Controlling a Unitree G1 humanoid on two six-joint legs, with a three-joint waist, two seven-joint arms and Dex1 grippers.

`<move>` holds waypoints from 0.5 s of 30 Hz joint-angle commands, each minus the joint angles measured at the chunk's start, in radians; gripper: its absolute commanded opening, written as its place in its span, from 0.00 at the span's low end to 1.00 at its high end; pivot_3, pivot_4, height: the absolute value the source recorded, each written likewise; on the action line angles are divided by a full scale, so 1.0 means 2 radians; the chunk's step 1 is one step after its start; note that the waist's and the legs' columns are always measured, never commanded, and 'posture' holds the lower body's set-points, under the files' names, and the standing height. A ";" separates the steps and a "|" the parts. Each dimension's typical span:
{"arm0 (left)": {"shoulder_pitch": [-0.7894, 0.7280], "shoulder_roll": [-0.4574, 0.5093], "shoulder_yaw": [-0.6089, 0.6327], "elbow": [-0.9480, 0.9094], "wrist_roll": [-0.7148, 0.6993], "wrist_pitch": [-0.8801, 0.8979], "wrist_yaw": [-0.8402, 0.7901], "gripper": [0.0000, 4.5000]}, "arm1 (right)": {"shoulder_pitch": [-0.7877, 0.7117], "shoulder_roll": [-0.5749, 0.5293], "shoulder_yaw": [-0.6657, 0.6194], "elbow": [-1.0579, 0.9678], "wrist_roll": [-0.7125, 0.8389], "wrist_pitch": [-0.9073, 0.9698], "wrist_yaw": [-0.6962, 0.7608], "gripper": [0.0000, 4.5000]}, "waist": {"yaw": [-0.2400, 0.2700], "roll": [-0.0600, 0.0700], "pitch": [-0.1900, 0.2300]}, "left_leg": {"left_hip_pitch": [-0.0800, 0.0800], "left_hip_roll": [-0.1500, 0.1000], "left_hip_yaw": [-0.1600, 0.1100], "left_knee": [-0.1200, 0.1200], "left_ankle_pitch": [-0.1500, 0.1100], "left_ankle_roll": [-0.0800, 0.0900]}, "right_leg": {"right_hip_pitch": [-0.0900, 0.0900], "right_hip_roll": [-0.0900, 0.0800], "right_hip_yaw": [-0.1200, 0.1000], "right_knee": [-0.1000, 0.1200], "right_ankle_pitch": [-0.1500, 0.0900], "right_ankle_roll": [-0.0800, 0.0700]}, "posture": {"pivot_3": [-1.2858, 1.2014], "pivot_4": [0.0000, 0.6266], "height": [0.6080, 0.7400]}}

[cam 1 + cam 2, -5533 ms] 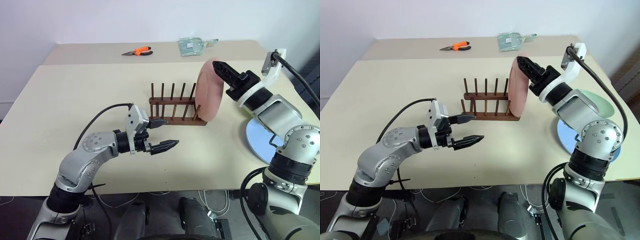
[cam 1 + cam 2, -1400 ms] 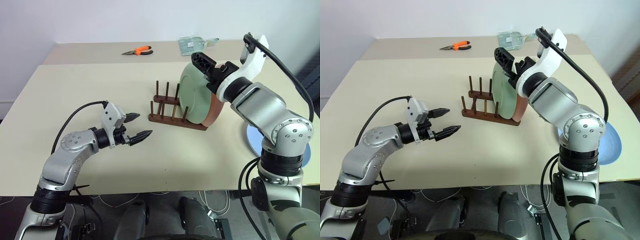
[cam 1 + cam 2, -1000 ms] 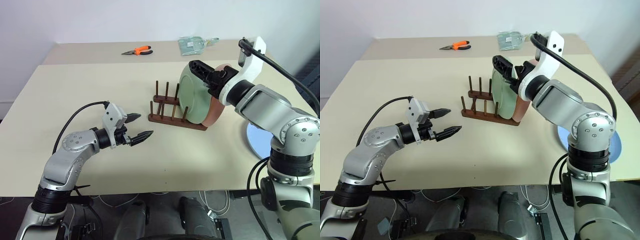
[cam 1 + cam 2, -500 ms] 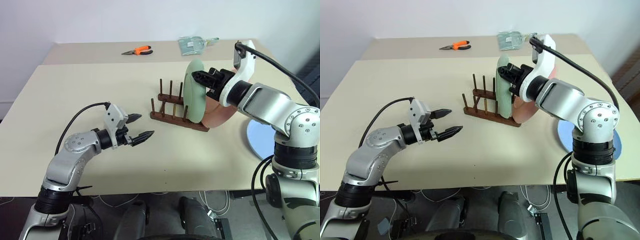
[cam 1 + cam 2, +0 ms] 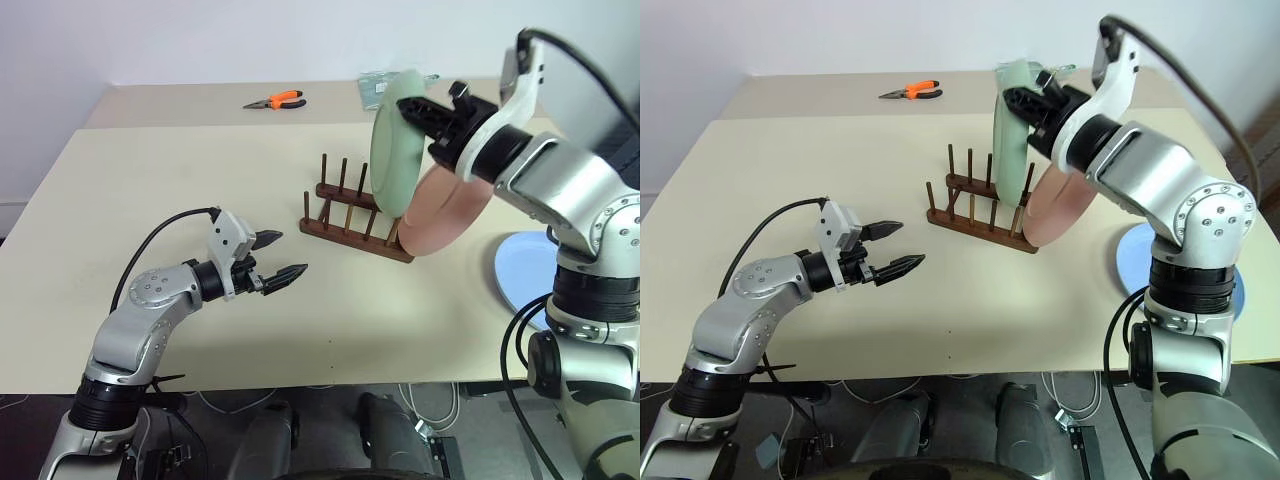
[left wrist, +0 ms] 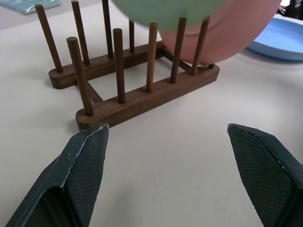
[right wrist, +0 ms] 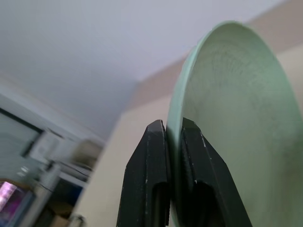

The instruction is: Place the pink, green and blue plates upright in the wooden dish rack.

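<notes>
**Green plate held edge-on above the rack**

Above the wooden dish rack (image 5: 358,215), toward the far right part of the desk (image 5: 150,190), the green plate (image 5: 393,140) is pinched at its rim between the pressed-together fingers of the right gripper (image 7: 175,137). It is held upright and edge-on, clear of the pegs, an attitude that suits lowering it between two peg pairs; its lower edge appears to hang free above the rails rather than seated in a slot.

At the rack's right end the pink plate (image 5: 447,212) is propped, tilted outward rather than truly upright; whether it is caught between pegs or merely leaning on them cannot be told. Its lean is away from the neighbouring slot, but care is still called for when the green plate is brought down.

Near the desk's right edge the blue plate (image 5: 528,277) lies flat, not yet racked.

Toward the near left part of the desk, the left gripper (image 5: 276,256) is held with its fingers (image 6: 85,165) spread wide and empty, pointed at the rack's left end, well short of it. It is idle for now.

On the far desk, orange-handled pliers (image 5: 276,101) lie unused.
</notes>
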 commanded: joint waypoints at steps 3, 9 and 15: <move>-0.011 0.003 0.001 -0.007 0.004 -0.011 -0.006 0.92 | -0.031 0.041 -0.039 -0.010 0.046 -0.066 -0.041 0.02 | 0.000 0.000 0.000 | 0.000 0.000 0.000 0.000 0.000 0.000 | 0.000 0.000 0.000 0.000 0.000 0.000 | 0.52 0.24 1.00; -0.011 0.003 0.002 -0.008 0.004 -0.009 -0.009 0.92 | -0.047 0.090 -0.044 -0.030 0.046 -0.109 -0.106 0.02 | -0.001 0.000 0.000 | 0.000 0.000 0.000 -0.001 0.000 0.000 | -0.001 0.000 0.000 0.001 0.000 0.000 | 0.52 0.24 1.00; -0.014 0.003 0.001 -0.007 0.004 -0.008 -0.012 0.92 | -0.036 0.108 -0.036 -0.057 0.043 -0.145 -0.156 0.02 | -0.001 0.000 0.000 | 0.000 0.000 0.000 -0.001 0.000 0.000 | -0.001 0.000 0.000 0.001 0.000 0.000 | 0.52 0.24 1.00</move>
